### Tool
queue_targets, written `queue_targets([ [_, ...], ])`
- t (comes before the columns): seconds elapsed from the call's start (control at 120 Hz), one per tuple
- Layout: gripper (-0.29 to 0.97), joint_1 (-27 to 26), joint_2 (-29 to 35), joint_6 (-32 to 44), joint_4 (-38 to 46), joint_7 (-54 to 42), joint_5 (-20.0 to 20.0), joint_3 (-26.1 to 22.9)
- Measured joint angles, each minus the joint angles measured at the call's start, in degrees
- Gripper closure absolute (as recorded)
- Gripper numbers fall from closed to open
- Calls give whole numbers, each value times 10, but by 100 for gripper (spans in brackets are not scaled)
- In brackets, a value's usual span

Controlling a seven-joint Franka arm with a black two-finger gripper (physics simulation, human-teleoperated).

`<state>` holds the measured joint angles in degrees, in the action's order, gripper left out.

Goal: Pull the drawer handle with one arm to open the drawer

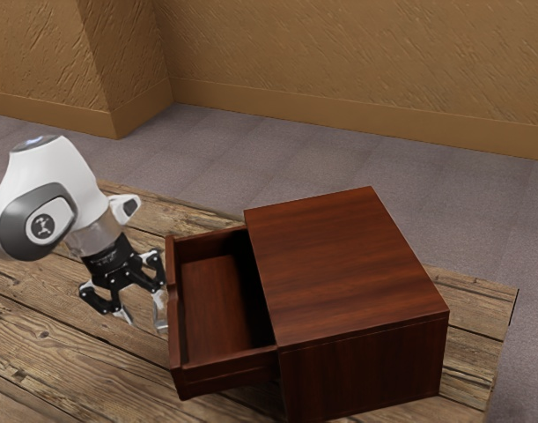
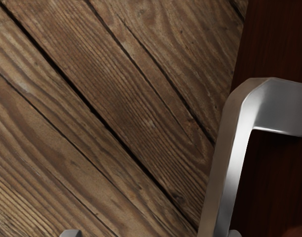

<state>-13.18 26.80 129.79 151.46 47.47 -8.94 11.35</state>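
A dark wooden cabinet point(image 1: 343, 264) stands on the plank table point(image 1: 57, 370). Its drawer point(image 1: 217, 304) is slid well out toward the exterior view's left, and its inside is bare. A silver handle point(image 1: 161, 311) is on the drawer's front panel point(image 1: 173, 300). My gripper point(image 1: 138, 310) hangs just left of that panel with its fingers spread wide, open. The handle point(image 2: 230, 158) runs close along the inner side of one fingertip point(image 2: 234, 233) in the wrist view. The other fingertip point(image 2: 70, 233) stands far from it over bare planks.
The table's planks point(image 2: 101, 123) lie under my hand. The table ends at an edge point(image 1: 513, 304) behind the cabinet on the exterior view's right. Grey carpet point(image 1: 339, 159) and tan walls point(image 1: 357, 53) lie beyond.
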Motion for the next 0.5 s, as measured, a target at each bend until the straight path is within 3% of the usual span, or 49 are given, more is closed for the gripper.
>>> queue_targets([
  [0.5, 36, 1, 23, -37, 5, 22, 16, 10],
])
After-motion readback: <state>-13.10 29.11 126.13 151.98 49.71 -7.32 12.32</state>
